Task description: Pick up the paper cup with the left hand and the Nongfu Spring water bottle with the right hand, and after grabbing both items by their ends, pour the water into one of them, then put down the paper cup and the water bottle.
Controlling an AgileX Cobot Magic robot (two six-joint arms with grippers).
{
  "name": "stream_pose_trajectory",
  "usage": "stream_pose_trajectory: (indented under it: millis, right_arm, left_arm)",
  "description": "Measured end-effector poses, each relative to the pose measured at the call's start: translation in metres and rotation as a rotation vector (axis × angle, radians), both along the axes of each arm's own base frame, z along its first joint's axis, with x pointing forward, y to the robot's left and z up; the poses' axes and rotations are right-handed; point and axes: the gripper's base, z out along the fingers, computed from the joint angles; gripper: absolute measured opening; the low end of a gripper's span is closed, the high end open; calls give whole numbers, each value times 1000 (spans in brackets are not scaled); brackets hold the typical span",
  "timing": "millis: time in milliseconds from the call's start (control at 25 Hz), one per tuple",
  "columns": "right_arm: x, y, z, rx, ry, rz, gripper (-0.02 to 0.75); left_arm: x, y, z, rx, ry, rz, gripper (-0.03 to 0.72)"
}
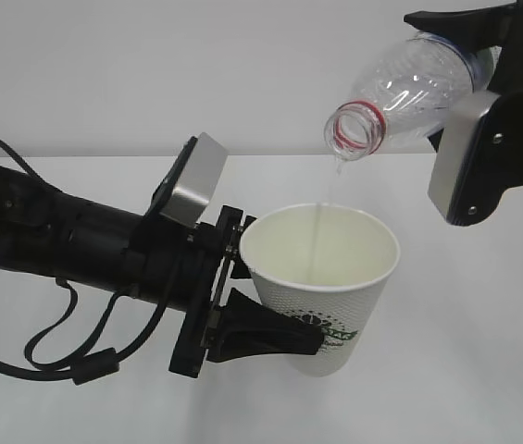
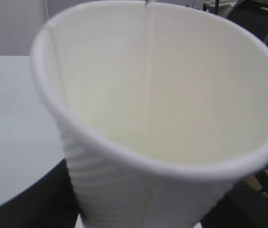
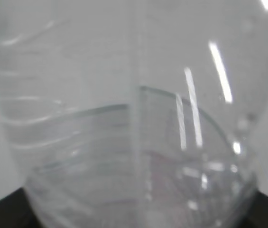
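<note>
The white paper cup (image 1: 328, 294) with its green logo hangs above the table, tilted a little. My left gripper (image 1: 259, 289) is shut on its lower side. In the left wrist view the cup (image 2: 162, 95) fills the frame between dark fingers (image 2: 27, 202). Up at the right, my right gripper (image 1: 466, 72) is shut on the base end of the clear Nongfu Spring water bottle (image 1: 411, 85). The bottle's red-ringed mouth points down-left over the cup. A thin stream of water (image 1: 322, 199) falls into the cup. The bottle (image 3: 134, 118) blurs across the whole right wrist view.
A white table (image 1: 465, 370) lies under both arms, with a plain pale wall behind it. Black cables (image 1: 48, 356) hang below the left arm. Dark chairs or frames (image 2: 262, 19) show past the cup's rim.
</note>
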Motion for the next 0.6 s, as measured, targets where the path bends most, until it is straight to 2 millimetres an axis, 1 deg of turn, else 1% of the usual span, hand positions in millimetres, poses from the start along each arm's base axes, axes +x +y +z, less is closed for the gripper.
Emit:
stream_pose_trajectory:
  millis: [600]
  right_arm:
    - [0,0,1,4,-6,3,503]
  left_arm:
    - [2,-1,1,-13,7,19,492]
